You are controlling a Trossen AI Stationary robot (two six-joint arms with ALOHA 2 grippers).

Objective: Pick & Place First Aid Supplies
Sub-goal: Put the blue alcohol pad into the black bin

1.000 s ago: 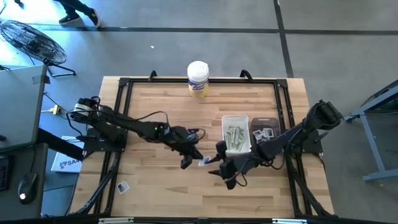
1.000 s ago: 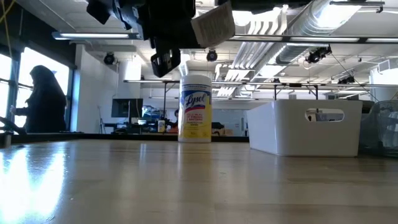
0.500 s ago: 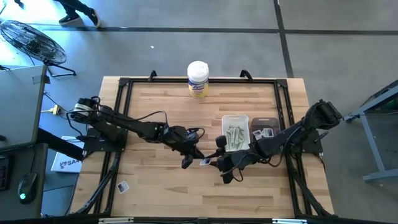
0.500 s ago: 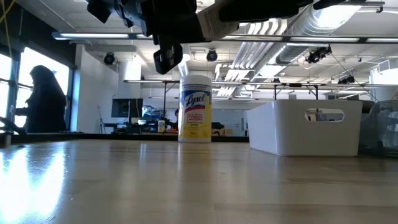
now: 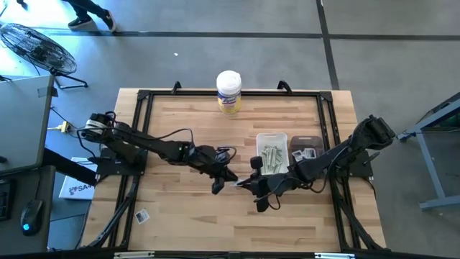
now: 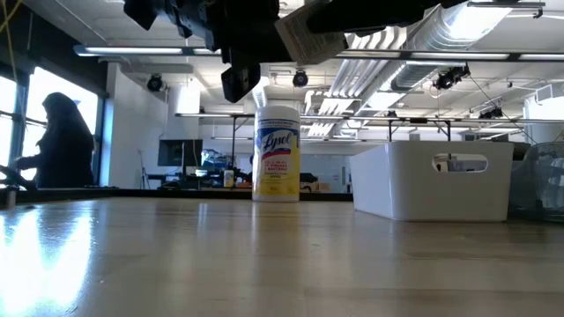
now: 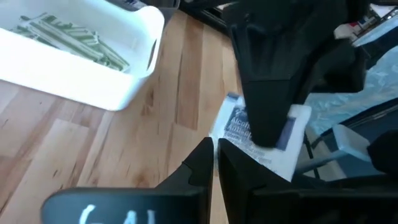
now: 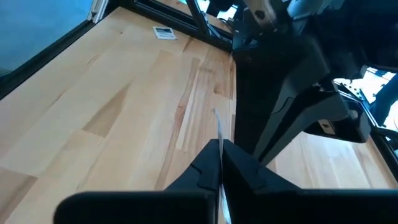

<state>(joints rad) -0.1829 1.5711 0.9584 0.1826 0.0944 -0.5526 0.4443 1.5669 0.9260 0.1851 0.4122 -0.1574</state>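
Both pairs of jaws are closed on the same small packet [image 5: 238,184], each from its own side, above the middle of the table [image 5: 187,223]. The left gripper [image 5: 228,180] pinches the left edge of the packet, and the right gripper [image 5: 246,184] pinches the right edge, so the two grippers meet nose to nose. In the left wrist view the packet [image 7: 261,138] is white with blue print, and it sits between the fingers of both arms, lifted off the wood.

One more small packet [image 5: 141,215] lies flat close to the near left corner of the table, well apart from the grippers. A white canister with a yellow label [image 5: 228,91] stands upright at the middle of the far edge. Right of the grippers, toward the right edge, there is a white bin [image 5: 273,139] with narrow pale green strips [image 5: 271,157] inside. Just beside it, on its right, a dark tray [image 5: 307,142] holds some tiny white squares [image 5: 305,153]. In the low view a person [image 6: 57,141] stands in the room behind the table, on the left side.
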